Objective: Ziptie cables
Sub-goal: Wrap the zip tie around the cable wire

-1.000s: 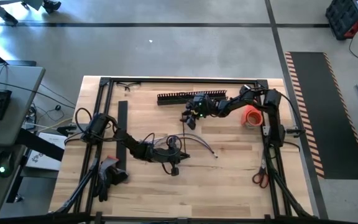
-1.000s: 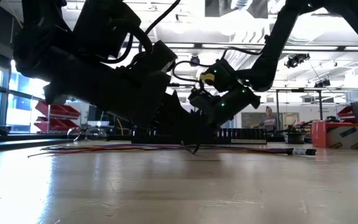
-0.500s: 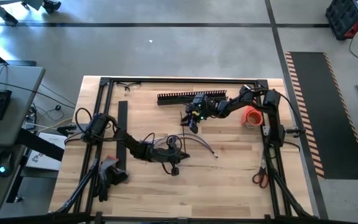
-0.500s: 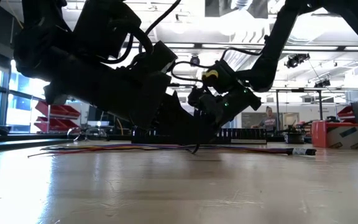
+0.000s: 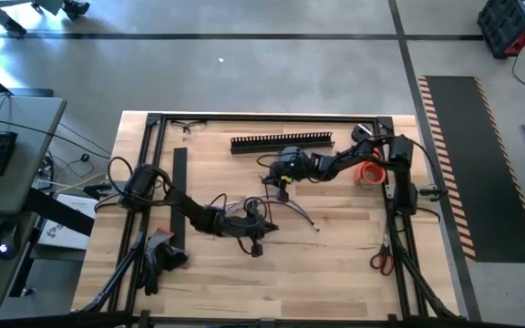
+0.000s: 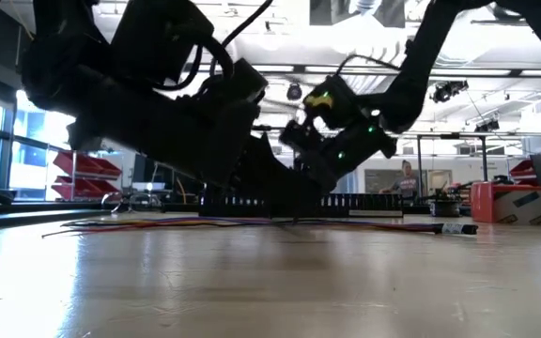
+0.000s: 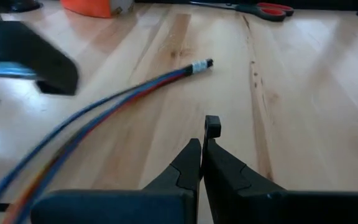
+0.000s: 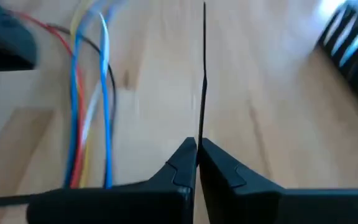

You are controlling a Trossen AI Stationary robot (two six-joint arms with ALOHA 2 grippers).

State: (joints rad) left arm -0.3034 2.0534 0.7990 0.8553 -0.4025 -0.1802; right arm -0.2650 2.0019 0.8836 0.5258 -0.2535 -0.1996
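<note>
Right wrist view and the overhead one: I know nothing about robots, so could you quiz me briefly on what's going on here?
1. True or false: the right gripper is shut on a thin black strand.
2. The scissors near the table's right edge have handles that are: A red, B green, C blue.
3. Fill in: in the right wrist view the cables lie ___ (touching / apart from) the strand.
Key: 1 true; 2 A; 3 apart from.

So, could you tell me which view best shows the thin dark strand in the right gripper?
The right wrist view: the right gripper is shut on the thin dark strand, which runs straight out from its fingertips. The high view shows a thin dark strand there only very small, and the low view shows only the gripper; the left wrist view misses the strand.
</note>
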